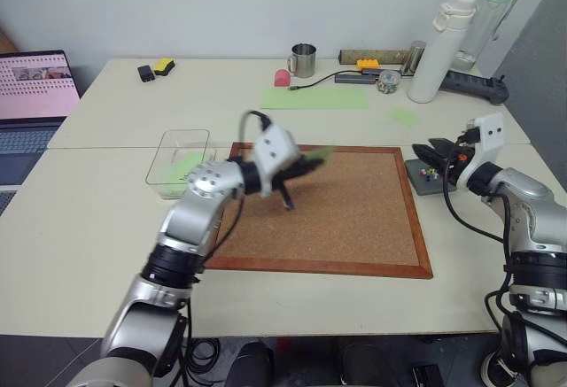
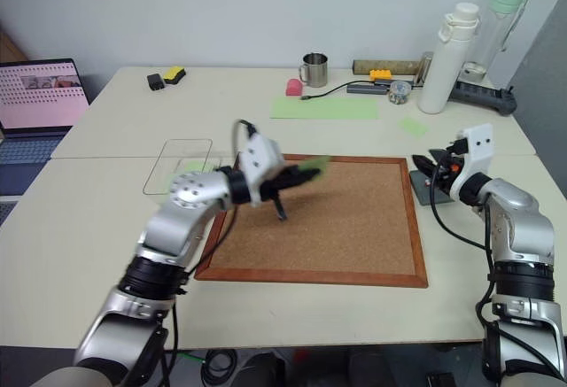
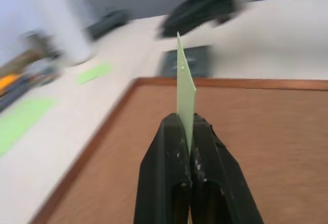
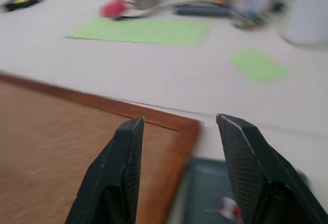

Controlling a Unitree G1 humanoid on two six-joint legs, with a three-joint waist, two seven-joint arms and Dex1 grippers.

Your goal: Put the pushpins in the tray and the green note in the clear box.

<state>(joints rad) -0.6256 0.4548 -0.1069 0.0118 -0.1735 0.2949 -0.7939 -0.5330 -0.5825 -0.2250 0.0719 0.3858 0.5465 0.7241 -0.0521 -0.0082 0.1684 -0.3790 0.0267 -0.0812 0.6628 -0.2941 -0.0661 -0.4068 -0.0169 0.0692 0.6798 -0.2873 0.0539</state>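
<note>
From the left eye view, the left gripper (image 1: 297, 177) hangs over the brown cork board with a wooden frame (image 1: 354, 214), its two black fingers clamped on the small light-green square note (image 1: 317, 154), which sticks out past the fingertips. Behind and to the outer side of that gripper sits the shallow clear plastic box (image 1: 180, 161); something pale green lies inside it. The right gripper (image 1: 432, 158) hovers over the small flat grey tray (image 1: 423, 180), which lies just off the board's right edge; tiny coloured pushpins (image 1: 428, 173) rest in it, below the fingertips.

In the left wrist view, the note stands edge-on between the closed fingers (image 3: 169, 157), with the tray (image 3: 197, 60) beyond its tip.

In the right wrist view, the right gripper's fingers (image 4: 115, 172) stand apart with nothing between them; the tray (image 4: 202, 193) lies directly below, a reddish-white pin (image 4: 229, 209) in it, and the board's corner is beside it.
</note>
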